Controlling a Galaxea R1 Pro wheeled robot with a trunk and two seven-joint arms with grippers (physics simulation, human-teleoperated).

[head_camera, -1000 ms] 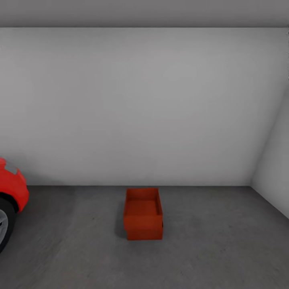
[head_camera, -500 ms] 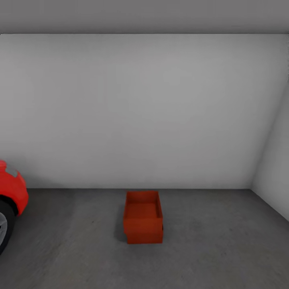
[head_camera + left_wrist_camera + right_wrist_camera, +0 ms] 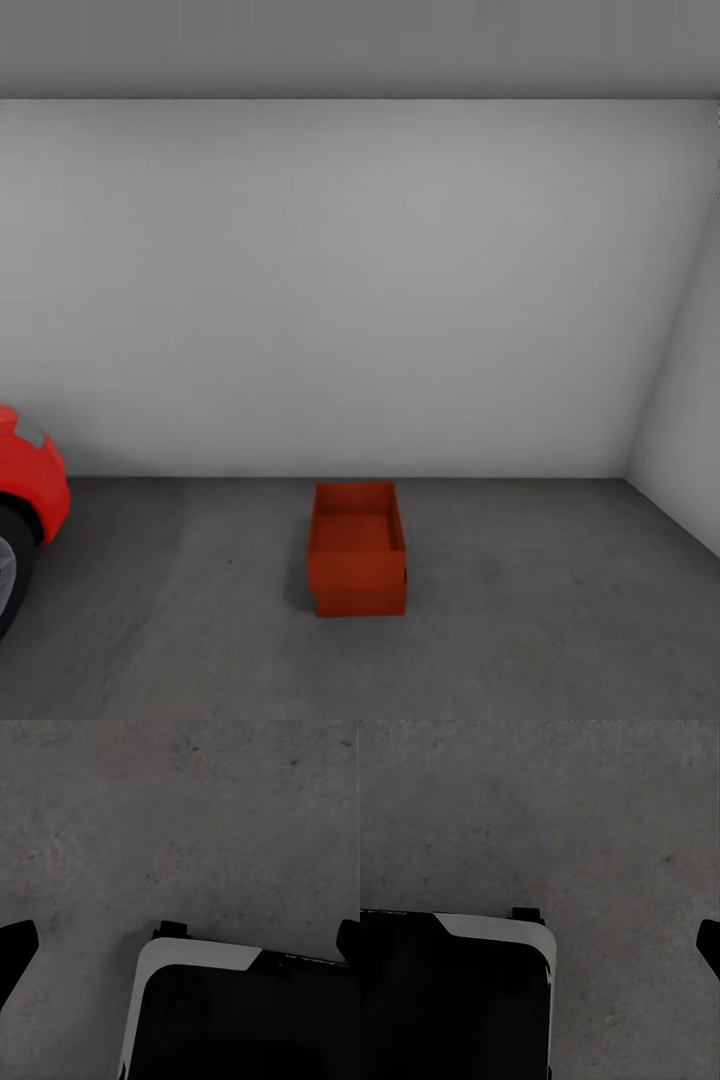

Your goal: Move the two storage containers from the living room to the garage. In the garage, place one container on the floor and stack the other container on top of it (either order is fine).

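Note:
A red-orange storage container point(image 3: 357, 550) stands upright on the garage's dark grey concrete floor point(image 3: 540, 620), in the middle of the head view and a little off the white back wall. A faint horizontal seam crosses its front wall; I cannot tell whether it is one bin or two stacked. Neither gripper is near it. In the left wrist view my left gripper point(image 3: 180, 941) hangs open over bare concrete, its dark fingertips point(image 3: 16, 945) at the picture's two sides. My right gripper point(image 3: 540, 937) also hangs over concrete, with one fingertip point(image 3: 709, 943) far out at the edge and nothing held.
The nose and front wheel of a red car point(image 3: 28, 490) stand at the left. White walls close the back point(image 3: 350, 300) and the right point(image 3: 690, 440). My black, white-edged base point(image 3: 247, 1020) lies under both wrist cameras.
The whole head picture has slid slightly downward, so the camera has moved. The container stays put on the floor.

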